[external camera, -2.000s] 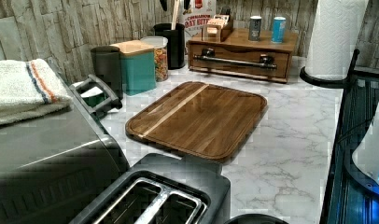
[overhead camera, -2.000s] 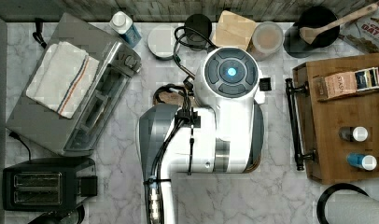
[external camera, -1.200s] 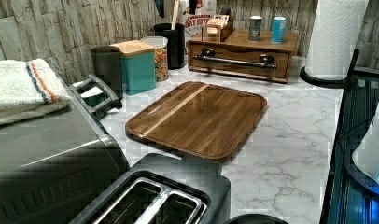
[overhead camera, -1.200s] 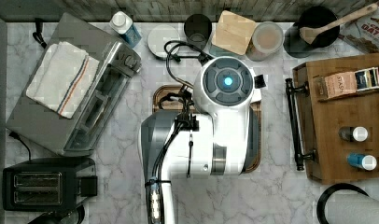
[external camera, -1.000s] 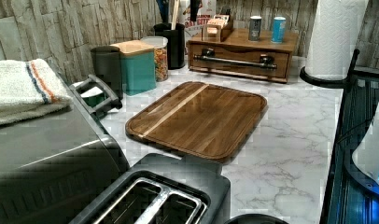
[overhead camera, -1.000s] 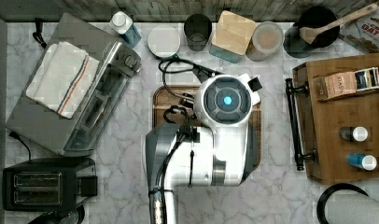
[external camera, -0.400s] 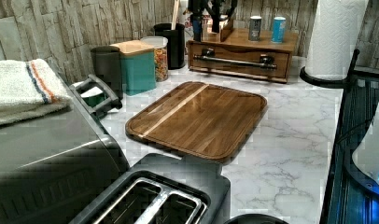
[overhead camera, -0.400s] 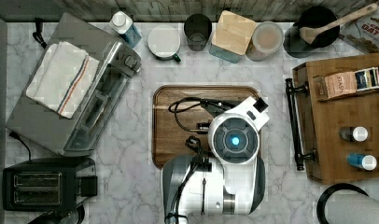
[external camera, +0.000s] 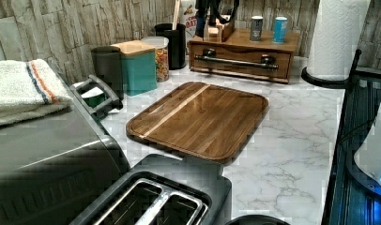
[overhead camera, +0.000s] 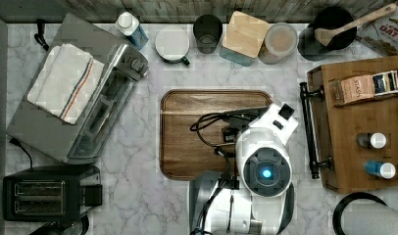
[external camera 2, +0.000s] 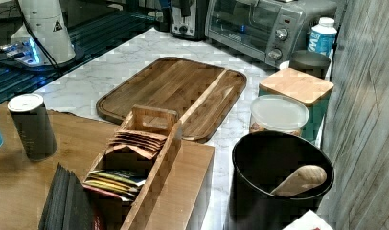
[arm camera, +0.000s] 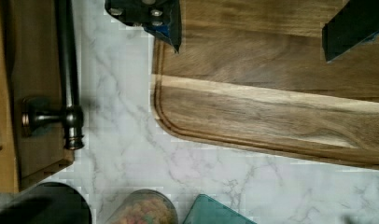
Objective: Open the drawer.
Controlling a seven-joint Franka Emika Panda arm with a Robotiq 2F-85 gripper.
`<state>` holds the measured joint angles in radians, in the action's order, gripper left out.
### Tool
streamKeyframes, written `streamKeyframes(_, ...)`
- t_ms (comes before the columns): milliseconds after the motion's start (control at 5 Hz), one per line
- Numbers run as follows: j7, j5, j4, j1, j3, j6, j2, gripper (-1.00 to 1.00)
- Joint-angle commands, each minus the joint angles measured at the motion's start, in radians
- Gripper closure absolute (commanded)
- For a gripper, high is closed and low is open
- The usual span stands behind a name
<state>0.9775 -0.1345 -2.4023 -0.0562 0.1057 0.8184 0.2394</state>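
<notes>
The drawer (external camera: 240,60) is the front of the brown wooden box (overhead camera: 368,122) at the top view's right, and it looks closed. Its long black bar handle (overhead camera: 309,132) runs on two posts, and one end with a post (arm camera: 52,119) shows in the wrist view. My gripper (arm camera: 253,23) is open and holds nothing, with its two fingers (arm camera: 150,18) spread wide. It hangs above the cutting board's edge, a short way from the handle and not touching it. In the left view the gripper (external camera: 217,10) shows at the top, above the box.
The cutting board (overhead camera: 211,134) lies mid-counter under my arm (overhead camera: 263,171). Canisters and a black utensil pot (overhead camera: 332,27) line the back wall. A toaster oven (overhead camera: 79,93) and toaster (overhead camera: 45,198) stand at the top view's left. A tea box (overhead camera: 366,88), two small bottles and a paper towel roll (external camera: 336,37) sit near the drawer.
My arm has swung from the back of the counter toward the top view's lower right, nearer the drawer handle. The gripper has moved right along the left view's top edge.
</notes>
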Motion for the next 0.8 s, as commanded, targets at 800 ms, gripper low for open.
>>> streamKeyframes(800,0.475,0.114,0.085,0.001,0.290,0.059,-0.138,-1.00)
